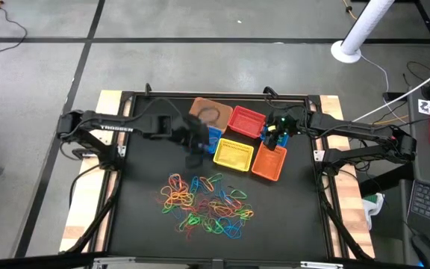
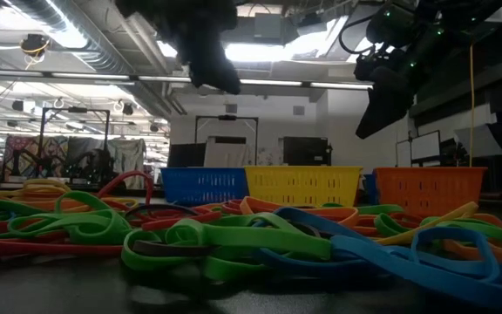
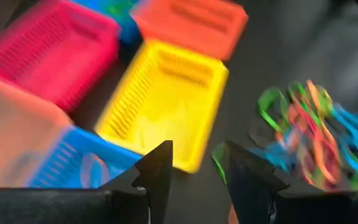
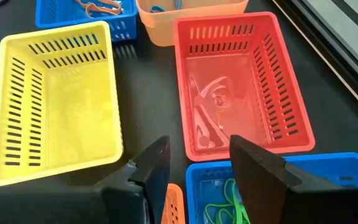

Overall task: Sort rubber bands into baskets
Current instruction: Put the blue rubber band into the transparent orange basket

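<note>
High view first: we see the black bench (image 1: 140, 217) with pale wooden edges, standing on a grey floor crossed by dark lines. From the left, the left end effector (image 1: 194, 158) hangs above the bench beside a blue basket (image 1: 213, 137), between the basket cluster and the rubber bands (image 1: 206, 204); its fingers stand apart with nothing between them. The rubber bands lie in a loose tangle of red, orange, yellow, green and blue on the front middle of the bench. Behind them, the tan basket (image 1: 210, 113) and red basket (image 1: 246, 121) form the back row, with the yellow basket (image 1: 234, 154) and orange basket (image 1: 269, 161) in front. Farther right, the right end effector (image 1: 273, 137) hovers between the red and orange baskets, fingers released and empty; in its wrist view a second blue basket (image 4: 309, 171) below it holds green bands. A white pole (image 1: 358, 31) rises at the upper right. Low view shows ceiling lights and ducts in the room behind.
</note>
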